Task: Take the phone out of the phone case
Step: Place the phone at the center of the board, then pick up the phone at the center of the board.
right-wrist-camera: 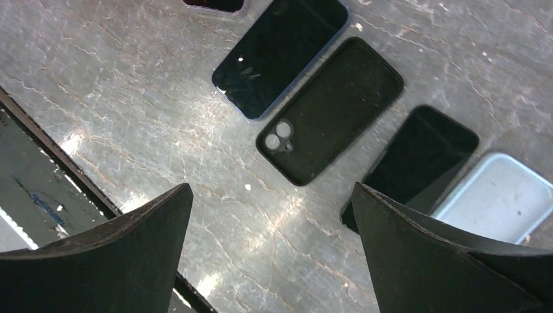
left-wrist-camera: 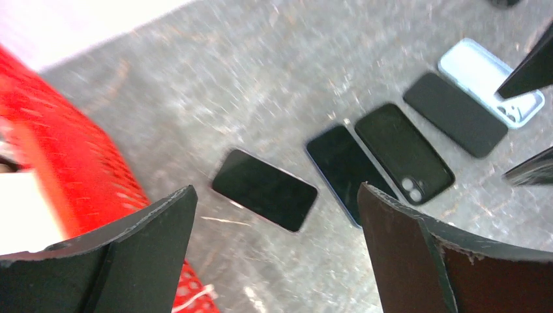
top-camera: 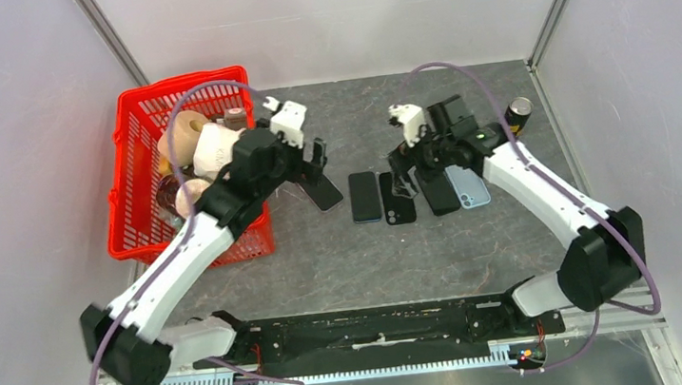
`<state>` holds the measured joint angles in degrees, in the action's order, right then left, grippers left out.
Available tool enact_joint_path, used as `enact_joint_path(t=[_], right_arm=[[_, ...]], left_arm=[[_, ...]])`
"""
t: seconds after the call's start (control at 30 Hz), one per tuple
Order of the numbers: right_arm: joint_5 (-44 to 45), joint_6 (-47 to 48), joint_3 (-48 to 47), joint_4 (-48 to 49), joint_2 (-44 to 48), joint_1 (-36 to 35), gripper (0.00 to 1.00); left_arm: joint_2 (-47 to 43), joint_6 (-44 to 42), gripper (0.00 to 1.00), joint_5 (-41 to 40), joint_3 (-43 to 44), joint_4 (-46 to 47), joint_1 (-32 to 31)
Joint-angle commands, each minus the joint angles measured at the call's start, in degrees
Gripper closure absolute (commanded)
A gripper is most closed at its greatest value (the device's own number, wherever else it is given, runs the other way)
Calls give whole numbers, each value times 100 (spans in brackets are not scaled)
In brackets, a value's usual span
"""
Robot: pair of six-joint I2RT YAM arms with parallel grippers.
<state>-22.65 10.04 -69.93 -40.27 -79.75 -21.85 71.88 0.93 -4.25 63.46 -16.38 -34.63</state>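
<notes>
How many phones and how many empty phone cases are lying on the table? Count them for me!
Phones: 3 (left phone, middle phone, right phone)
Empty cases: 2 (black case, light blue case)
Total: 5

Red mesh basket (top-camera: 131,229); grey veined desk (top-camera: 343,250); black phone case (right-wrist-camera: 329,111) centre frame; pale blue case (right-wrist-camera: 502,195) lower right; glossy black phone (right-wrist-camera: 280,55).

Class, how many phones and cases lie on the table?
5: dark phone nearest the basket, blue-edged phone, black case, dark slab, light blue case. More could be hidden.
</notes>
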Motion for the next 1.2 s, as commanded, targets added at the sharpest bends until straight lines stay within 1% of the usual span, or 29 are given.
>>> enact_joint_path(t=[0.0, 0.13, 0.3, 0.43, 0.7, 0.87, 1.17], right_arm=[[814, -300, -485, 822, -524, -575, 1], [1044, -709, -991, 1209, -1500, -812, 1], [1380, -735, -1510, 1729, -2536, -1322, 1], [1459, -881, -2160, 1840, -3395, -1564, 1], [1636, -929, -3224, 1792, -4623, -1968, 1], [1712, -942, -3526, 1680, -4996, -2043, 1], [1511, -996, -3673, 1544, -5239, -2187, 1]], left_arm=[[-786, -1160, 0, -702, -43, -67, 33], [-1179, -1285, 0, -780, -144, -370, 61], [-1384, -1428, 0, -877, -48, -669, 167], [-1447, -1551, 0, -946, -1, -811, 189], [-1544, -1506, 0, -895, 35, -832, 237], [-1616, -1488, 0, -863, -6, -837, 262], [-1687, -1461, 0, -867, -74, -805, 273]])
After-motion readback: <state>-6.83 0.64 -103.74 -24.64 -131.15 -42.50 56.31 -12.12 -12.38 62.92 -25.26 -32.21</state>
